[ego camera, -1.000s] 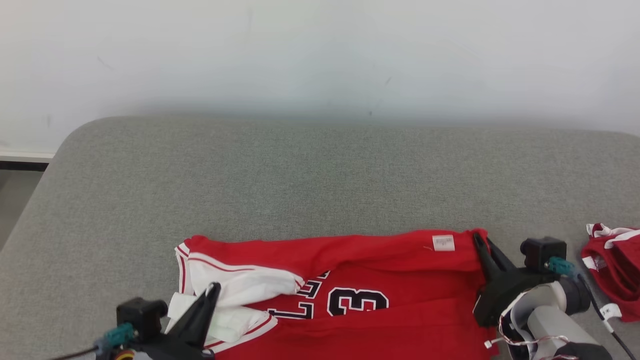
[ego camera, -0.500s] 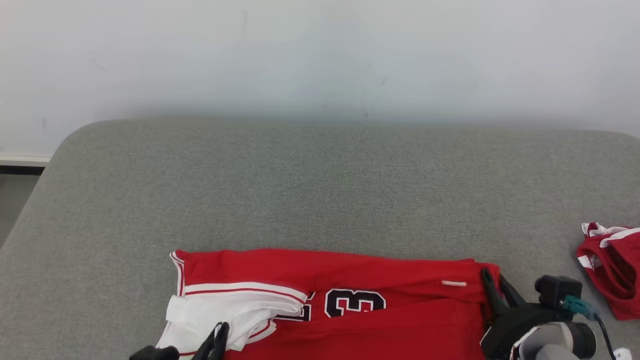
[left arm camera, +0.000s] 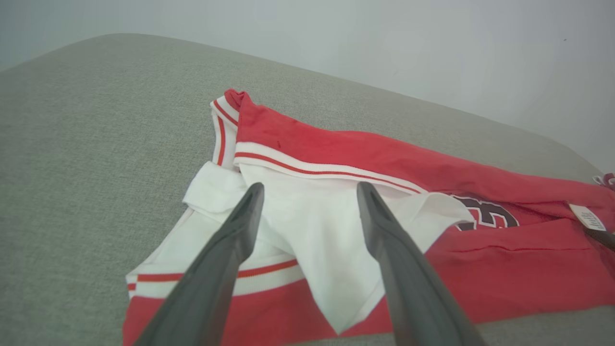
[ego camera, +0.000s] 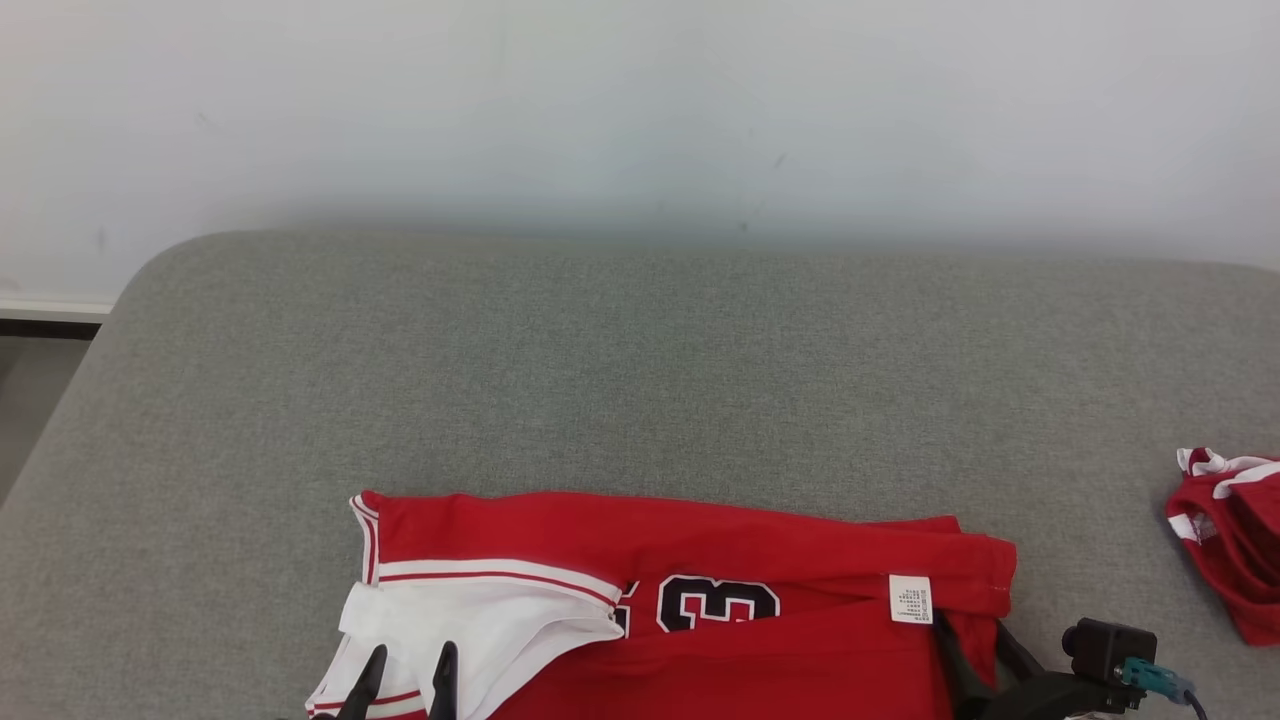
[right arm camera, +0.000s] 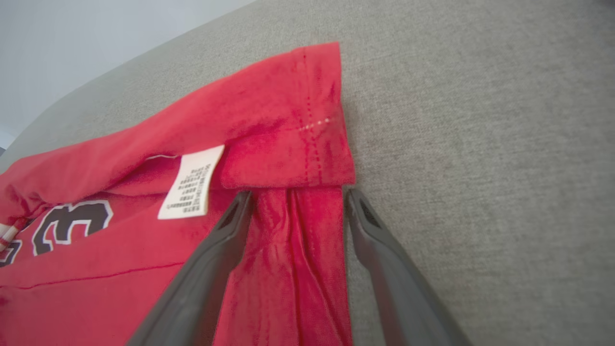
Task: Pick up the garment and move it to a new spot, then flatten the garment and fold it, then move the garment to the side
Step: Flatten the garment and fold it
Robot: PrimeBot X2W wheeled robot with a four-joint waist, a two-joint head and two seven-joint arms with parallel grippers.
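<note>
The garment (ego camera: 700, 590), a red jersey with white trim and a black number, lies folded lengthwise on the grey cushioned surface (ego camera: 640, 380) near its front edge. My left gripper (ego camera: 410, 665) is open at the garment's left end. In the left wrist view its fingers (left arm camera: 240, 230) stand spread above the white sleeve part of the garment (left arm camera: 384, 158). My right gripper (ego camera: 975, 650) is open at the right end, just below the white label. In the right wrist view, the right gripper (right arm camera: 298, 196) straddles a loose strip of the garment (right arm camera: 269, 120) without pinching it.
A second red and white garment (ego camera: 1225, 530) lies bunched at the surface's right edge. A white wall (ego camera: 640, 100) rises behind. The surface rounds off at its far left corner, with floor (ego camera: 20, 400) beyond. Bare grey surface stretches behind the jersey.
Both grippers went from shut on the garment's ends to open and let it go. They sank toward the bottom of the head view. The folded-over top layer now rests flat.
</note>
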